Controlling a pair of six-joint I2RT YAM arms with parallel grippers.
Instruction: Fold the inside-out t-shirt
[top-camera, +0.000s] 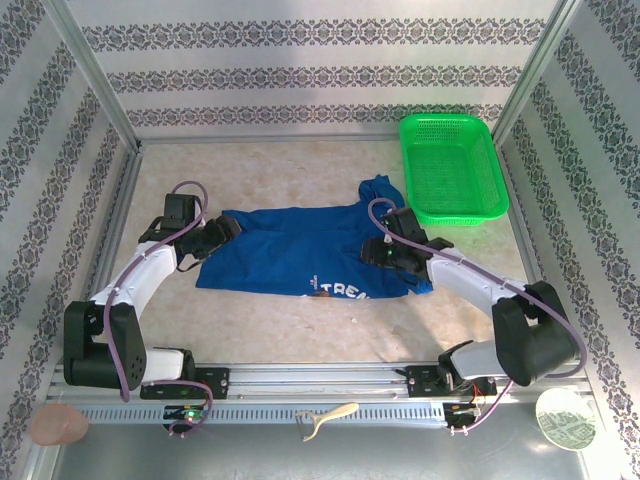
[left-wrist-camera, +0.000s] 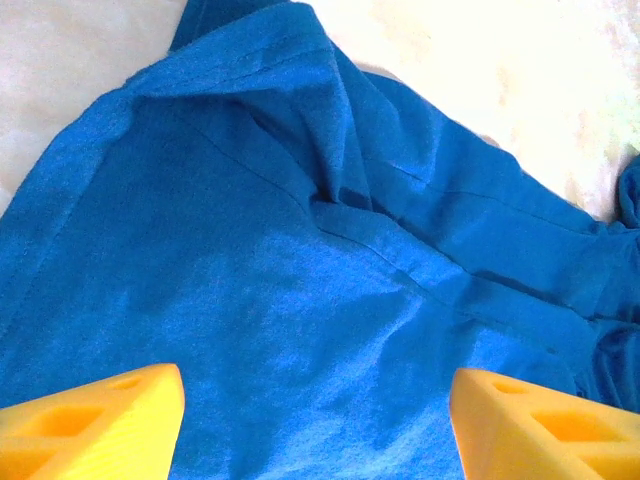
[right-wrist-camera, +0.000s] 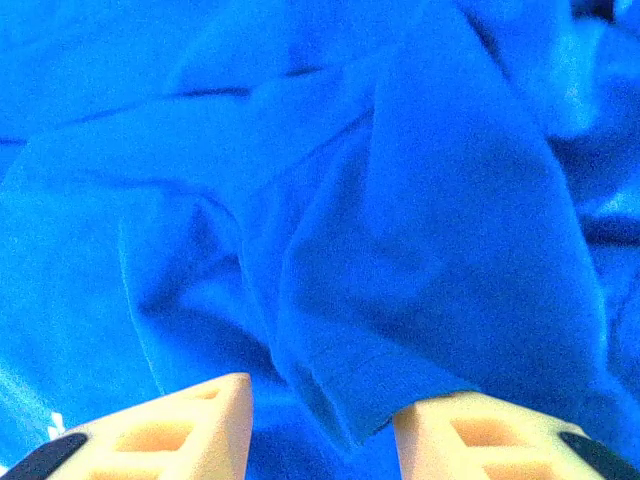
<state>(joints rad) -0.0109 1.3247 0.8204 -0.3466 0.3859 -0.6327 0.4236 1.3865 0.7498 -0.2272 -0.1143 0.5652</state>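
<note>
The inside-out t-shirt (top-camera: 290, 245) lies spread across the middle of the table, royal blue, with white lettering (top-camera: 340, 291) along its near hem. My left gripper (top-camera: 218, 237) sits at the shirt's left edge. In the left wrist view its yellow fingers stand wide open (left-wrist-camera: 318, 425) just above flat blue cloth (left-wrist-camera: 300, 250) with nothing between them. My right gripper (top-camera: 383, 250) is over the shirt's right part. Its fingers (right-wrist-camera: 322, 430) stand partly apart, and a hemmed fold of the blue cloth (right-wrist-camera: 400, 380) hangs between them, resting on the right finger with a gap to the left one.
A green mesh basket (top-camera: 452, 168) stands at the back right, just beyond the shirt's right sleeve. Patterned walls close in the table on three sides. A metal rail (top-camera: 320, 380) runs along the near edge, with small loose items below it.
</note>
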